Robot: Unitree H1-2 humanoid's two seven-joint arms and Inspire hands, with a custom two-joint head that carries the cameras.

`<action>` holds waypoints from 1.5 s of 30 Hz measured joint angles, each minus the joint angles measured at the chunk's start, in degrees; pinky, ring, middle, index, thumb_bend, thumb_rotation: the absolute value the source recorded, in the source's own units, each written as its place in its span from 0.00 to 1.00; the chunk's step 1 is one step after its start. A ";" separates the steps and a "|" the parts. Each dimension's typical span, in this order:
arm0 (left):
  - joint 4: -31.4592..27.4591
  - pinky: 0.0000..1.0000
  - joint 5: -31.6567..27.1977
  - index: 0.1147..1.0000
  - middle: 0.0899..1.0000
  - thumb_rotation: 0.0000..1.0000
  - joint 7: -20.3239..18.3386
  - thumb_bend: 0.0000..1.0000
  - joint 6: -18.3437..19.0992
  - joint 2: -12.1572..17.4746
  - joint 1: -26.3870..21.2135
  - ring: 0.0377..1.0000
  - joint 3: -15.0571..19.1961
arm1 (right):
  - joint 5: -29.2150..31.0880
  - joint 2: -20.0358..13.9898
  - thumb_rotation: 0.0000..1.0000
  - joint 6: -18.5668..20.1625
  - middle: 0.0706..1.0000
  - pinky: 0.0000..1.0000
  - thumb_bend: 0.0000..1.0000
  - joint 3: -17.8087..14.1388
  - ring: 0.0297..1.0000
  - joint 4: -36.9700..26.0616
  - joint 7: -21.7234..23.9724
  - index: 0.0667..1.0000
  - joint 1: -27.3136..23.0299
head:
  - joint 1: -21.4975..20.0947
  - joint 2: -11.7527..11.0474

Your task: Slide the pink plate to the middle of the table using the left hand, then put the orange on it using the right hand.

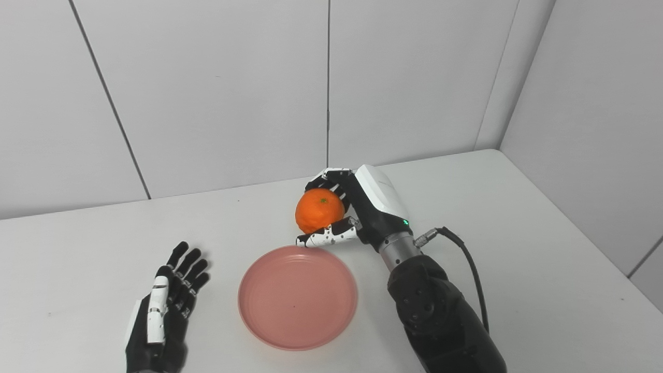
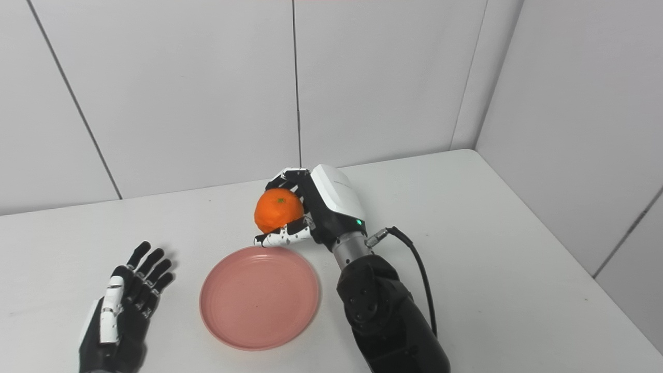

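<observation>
your right hand (image 1: 362,207) grasps orange (image 1: 319,210): fingers (image 1: 326,178) curl over its far top side, thumb (image 1: 327,237) runs under its near side, fruit cradled between them against palm. orange sits just beyond far rim of pink plate (image 1: 298,298), thumb tip about at that rim; cannot tell if thumb touches it. plate lies flat on white table (image 1: 518,217), near middle. your left hand (image 1: 166,305) rests left of plate, apart from it, fingers spread, holding nothing.
</observation>
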 measured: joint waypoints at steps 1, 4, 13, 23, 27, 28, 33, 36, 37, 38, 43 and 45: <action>-0.18 0.91 0.29 0.88 0.90 1.00 0.11 0.39 0.00 -0.17 0.13 0.90 -0.14 | -0.02 0.29 0.14 0.00 0.48 0.39 0.52 0.50 0.44 0.00 0.09 0.45 0.00 | 0.02 0.00; -0.98 0.89 1.07 0.88 0.90 1.00 0.69 0.39 0.01 -0.53 0.59 0.90 -0.48 | 0.00 0.40 0.14 -0.10 0.48 0.38 0.52 1.71 0.44 0.21 0.35 0.45 0.02 | 3.35 0.79; -1.63 0.91 3.24 0.89 0.90 1.00 3.36 0.37 0.36 -2.30 0.71 0.90 -1.39 | 1.63 0.69 0.13 -2.00 0.46 0.35 0.52 3.82 0.41 3.81 0.31 0.45 3.05 | 7.83 1.94; -1.78 0.88 4.48 0.88 0.90 1.00 4.61 0.38 0.40 -2.42 0.71 0.89 -2.26 | 1.84 0.68 0.14 -3.54 0.47 0.35 0.52 5.94 0.41 7.86 0.02 0.45 5.12 | 9.86 2.55; -1.78 0.88 4.54 0.88 0.90 1.00 4.74 0.39 0.40 -2.42 0.71 0.90 -2.57 | 1.82 0.64 0.14 -3.54 0.47 0.36 0.52 6.30 0.42 8.24 0.03 0.45 5.71 | 10.56 2.64; -1.79 0.89 4.60 0.88 0.90 1.00 4.81 0.39 0.40 -2.42 0.71 0.90 -2.62 | 1.85 0.62 0.14 -3.55 0.48 0.37 0.52 6.41 0.42 8.54 0.04 0.45 5.89 | 10.56 2.64; -1.86 0.89 4.61 0.88 0.90 1.00 5.19 0.39 0.41 -2.72 0.73 0.89 -2.81 | 1.74 0.64 0.14 -3.69 0.48 0.35 0.52 7.04 0.41 9.88 -0.12 0.45 6.55 | 11.62 2.73; -1.85 0.89 4.62 0.87 0.89 1.00 5.39 0.40 0.41 -3.21 0.74 0.89 -2.92 | 1.13 0.64 0.14 -3.80 0.47 0.34 0.52 7.69 0.40 9.89 -0.25 0.45 6.55 | 11.79 2.73; -1.85 0.88 4.64 0.88 0.89 1.00 5.46 0.40 0.41 -3.42 0.75 0.89 -2.95 | 0.98 0.64 0.14 -3.92 0.47 0.34 0.52 7.92 0.41 9.90 -0.31 0.45 6.55 | 11.97 2.82; -1.84 0.88 4.73 0.88 0.89 1.00 5.51 0.40 0.41 -3.51 0.76 0.89 -2.99 | 0.71 0.63 0.14 -4.04 0.48 0.34 0.52 8.19 0.41 9.93 -0.38 0.45 6.55 | 12.06 2.82; -1.85 0.89 5.46 0.88 0.90 1.00 5.54 0.40 0.41 -3.55 0.77 0.90 -3.08 | -0.47 0.52 0.14 -4.41 0.53 0.37 0.52 9.69 0.46 9.94 -0.73 0.45 6.55 | 12.23 2.73; -1.85 0.88 5.47 0.88 0.90 1.00 5.54 0.40 0.41 -3.55 0.79 0.90 -3.06 | -0.78 0.33 0.14 -4.58 0.54 0.39 0.52 10.15 0.48 9.94 -0.80 0.45 6.55 | 12.23 2.73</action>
